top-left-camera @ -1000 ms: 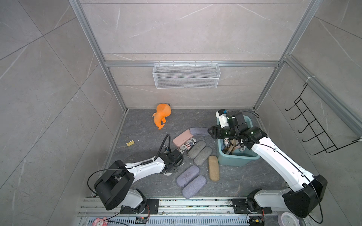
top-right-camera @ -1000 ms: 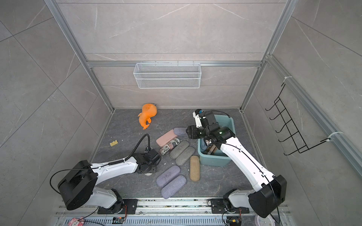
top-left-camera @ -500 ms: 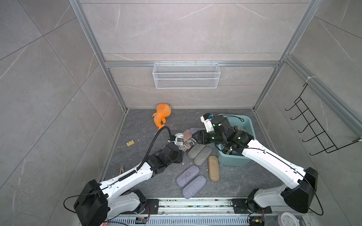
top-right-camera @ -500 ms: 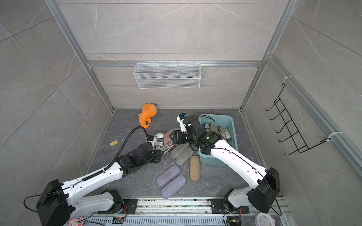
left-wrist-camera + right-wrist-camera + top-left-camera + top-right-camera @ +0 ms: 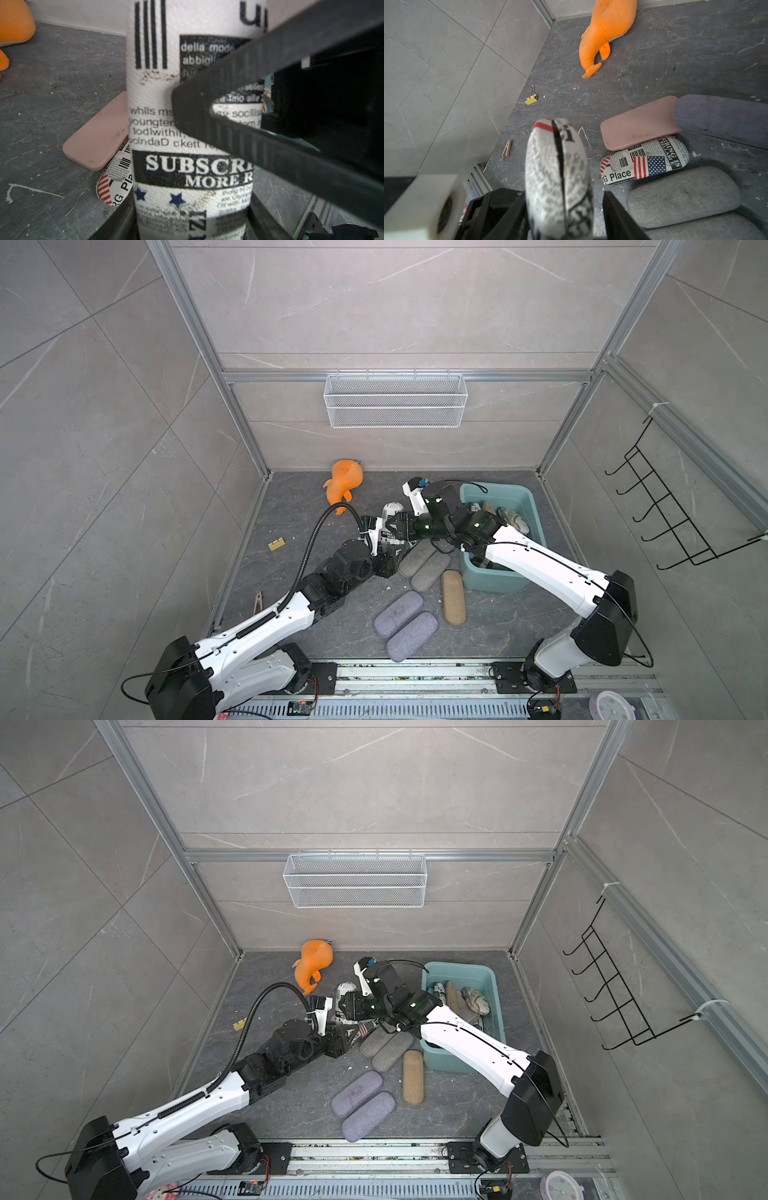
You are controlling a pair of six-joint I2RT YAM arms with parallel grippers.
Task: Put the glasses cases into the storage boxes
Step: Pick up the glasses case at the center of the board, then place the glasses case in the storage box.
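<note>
Bench (image 5: 297, 506) layout hasn't changed from a second ago; only the arms and the newspaper-print case they're at moved.

- Left arm (image 5: 266, 622): was low, with its wrist down on the bench by the loose cases. Now it is raised and stretched toward the middle. Left gripper (image 5: 390, 549) jaws are clenched on the lower end of the newspaper-print case (image 5: 392, 511), which is off the bench and roughly upright.
- Right arm (image 5: 540, 568): was over the tub a second ago and has swung out to meet the left. Right gripper (image 5: 395, 526) jaws straddle the same case higher up. The right wrist view shows a sliver of gap on one side, so I can't tell if it's biting.
- Wire basket (image 5: 395, 406) on the back wall: same.
- Teal tub (image 5: 486, 580): same spot on the right, with several cases inside, including a patterned case (image 5: 513, 517).
- Orange plush toy (image 5: 345, 485): unmoved near the back wall.

Cases still on the bench, all unmoved:
- two lilac cases (image 5: 398, 614) side by side, nearest the rail
- tan case (image 5: 453, 597) just beside the tub
- two grey cases (image 5: 430, 572) side by side under the right arm
- pink case (image 5: 641, 122) overlapping the edge of the flag-print case (image 5: 645, 162)
- bluish case (image 5: 720, 118) touching the pink one's end

Small stuff: yellow binder clip (image 5: 276, 544) and clothespin (image 5: 258, 602) sit by the left wall, same as before.
</note>
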